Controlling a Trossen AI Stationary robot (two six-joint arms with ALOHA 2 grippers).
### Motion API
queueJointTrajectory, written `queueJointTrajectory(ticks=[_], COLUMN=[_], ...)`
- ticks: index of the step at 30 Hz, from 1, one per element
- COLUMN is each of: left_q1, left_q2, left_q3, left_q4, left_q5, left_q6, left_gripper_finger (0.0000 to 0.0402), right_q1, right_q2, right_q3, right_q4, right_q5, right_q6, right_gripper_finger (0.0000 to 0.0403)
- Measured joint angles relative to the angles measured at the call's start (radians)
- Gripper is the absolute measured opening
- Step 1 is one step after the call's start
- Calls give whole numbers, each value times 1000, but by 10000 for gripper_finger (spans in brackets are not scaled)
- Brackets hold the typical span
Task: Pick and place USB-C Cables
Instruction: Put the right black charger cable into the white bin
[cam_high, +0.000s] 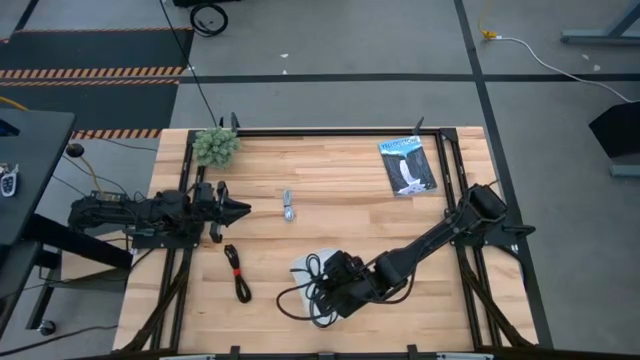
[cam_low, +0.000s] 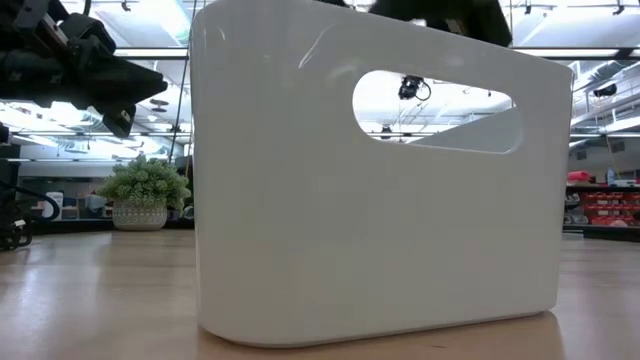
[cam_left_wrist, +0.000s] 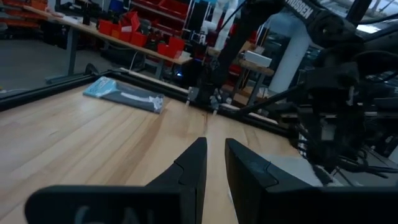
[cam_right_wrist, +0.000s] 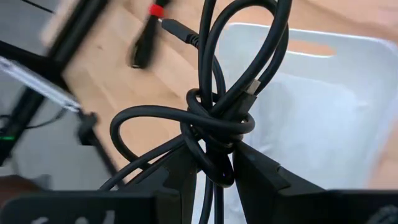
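My right gripper (cam_high: 333, 290) is over the white tray (cam_high: 300, 266), shut on the black USB-C cable (cam_right_wrist: 217, 118), a knotted bundle. The black cable with a red tie (cam_high: 237, 272) lies flat on the wood left of the tray, and it also shows in the right wrist view (cam_right_wrist: 152, 22). Farther off, the short grey cable (cam_high: 288, 207) lies near the table's middle. My left gripper (cam_high: 240, 208) is slightly open and empty, raised above the table's left part and pointing right toward the grey cable. No white cable shows on the table. The tray (cam_low: 300, 200) fills the low view. My right gripper pinches the black cable between its two fingers (cam_right_wrist: 261, 171) at the wrapped knot in the bundle's middle (cam_right_wrist: 214, 146). The fingers slant down from the table's right side. Loose loops (cam_right_wrist: 134, 127) spread out past the knot, above the tray's rim (cam_right_wrist: 298, 34) and the wood beside it.
A blue-and-black flat packet (cam_high: 407, 165) lies at the far right of the table. A small potted plant (cam_high: 216, 146) stands at the far left corner. Dark frame rails run along the table's left and right sides. Bare wood lies between the grey cable and the packet.
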Motion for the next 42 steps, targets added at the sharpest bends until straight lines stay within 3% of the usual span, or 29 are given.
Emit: queueJointTrajectory(ticks=[7,18,26,42], left_q1=[0,0,0,0], left_q2=[0,0,-1,-2], left_q3=[0,0,0,0], left_q4=[3,0,9,7], left_q5=[0,0,0,0], left_q6=[0,0,0,0], left_gripper_finger=[66,66,66,66], right_q1=[-5,-31,-61,-87], right_q2=[0,16,93,96], right_q3=[0,1,1,1], right_q4=[-88,-90,-81,-130], right_q5=[2,3,-112,-237], right_q6=[-81,-291,-306,-201], right_gripper_finger=[107,107,107,108])
